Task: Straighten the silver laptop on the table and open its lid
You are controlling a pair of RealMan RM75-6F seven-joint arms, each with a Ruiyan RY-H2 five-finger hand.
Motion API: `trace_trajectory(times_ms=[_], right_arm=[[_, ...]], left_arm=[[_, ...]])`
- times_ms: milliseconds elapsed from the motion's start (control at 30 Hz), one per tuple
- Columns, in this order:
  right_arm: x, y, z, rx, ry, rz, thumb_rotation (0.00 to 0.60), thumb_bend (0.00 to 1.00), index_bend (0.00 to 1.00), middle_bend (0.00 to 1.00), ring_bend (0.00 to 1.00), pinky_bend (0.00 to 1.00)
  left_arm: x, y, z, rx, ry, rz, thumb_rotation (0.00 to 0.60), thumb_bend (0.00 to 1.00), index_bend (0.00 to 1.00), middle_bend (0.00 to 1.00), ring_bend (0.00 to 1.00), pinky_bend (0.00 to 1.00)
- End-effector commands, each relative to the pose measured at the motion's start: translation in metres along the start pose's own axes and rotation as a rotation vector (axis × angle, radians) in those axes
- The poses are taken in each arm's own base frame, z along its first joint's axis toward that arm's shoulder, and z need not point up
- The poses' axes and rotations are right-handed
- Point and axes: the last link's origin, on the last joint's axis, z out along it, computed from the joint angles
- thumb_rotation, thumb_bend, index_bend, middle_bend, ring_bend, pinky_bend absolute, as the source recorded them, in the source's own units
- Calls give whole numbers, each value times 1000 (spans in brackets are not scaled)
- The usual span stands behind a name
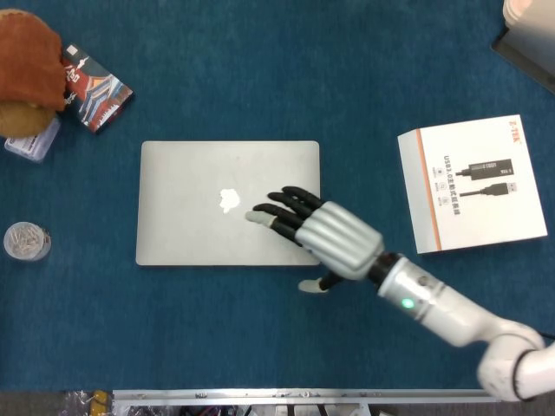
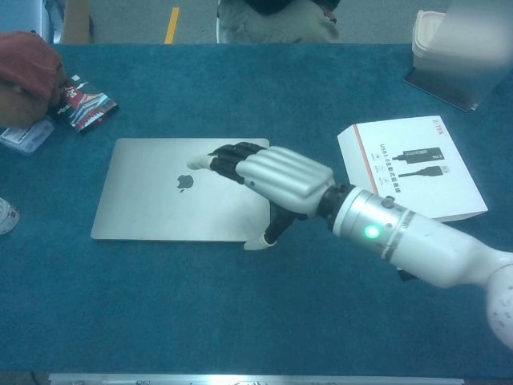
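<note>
**Closed laptop on tabletop, right robot hand over its near right corner**

1. Tabletop [image 1: 364, 78]: covered in dark blue-green cloth; carries every item below.

2. Laptop [image 1: 199, 178]: silver, rectangular with rounded corners, lid shut flat, pale logo at the lid's centre. Lies left of the tabletop's middle, its edges roughly parallel to the tabletop's near edge. Surface shows faint smudges.

3. Right robot hand [image 1: 323, 236]: silver-shelled back, black fingers with pale tips. Reaches in from the lower right on a white forearm with a green light at the wrist. Fingers [image 1: 282, 208] are extended and slightly spread above the right part of the lid, tips ending just right of the logo. The thumb [image 1: 312, 285] hangs below, off the laptop's near edge beside the near right corner. It holds nothing; whether the fingers touch the lid cannot be told. In the chest view the same hand [image 2: 272, 178] sits over the lid's right half, thumb tip at the front edge.

4. White box [image 1: 473, 182]: flat, orange stripe on one side, printed cable picture; right of the laptop, well apart from it.

5. Far left cluster: brown object [image 1: 30, 61], a patterned packet [image 1: 97, 89] beside it, a clear case [image 1: 33, 143] beneath.

6. Small round jar [image 1: 26, 241]: left edge, near the laptop's left side.
</note>
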Motion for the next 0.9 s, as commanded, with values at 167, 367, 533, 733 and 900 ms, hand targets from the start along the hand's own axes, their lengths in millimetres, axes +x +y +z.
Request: trace_trajectory(times_ms=[167, 367, 533, 733, 900], right_arm=[[-18, -7, 31, -13, -13, -51, 600, 63, 16, 103, 6, 74], [-25, -11, 48, -17, -17, -66, 600, 71, 16, 102, 5, 76], [-33, -14, 62, -19, -27, -78, 600, 72, 16, 102, 5, 76], [-41, -19, 79, -17, -30, -98, 600, 75, 16, 102, 5, 77], [-45, -21, 89, -18, -17, -104, 600, 75, 16, 102, 5, 77]], left_arm=[[1, -2, -4, -13, 1, -2, 600, 203, 0, 0, 0, 0], [1, -4, -5, -17, -5, -7, 600, 203, 0, 0, 0, 0], [2, -5, -7, -21, -8, -6, 600, 203, 0, 0, 0, 0], [2, -5, -7, -29, -7, -7, 600, 203, 0, 0, 0, 0], [2, -5, -6, -33, -6, -6, 600, 203, 0, 0, 0, 0]])
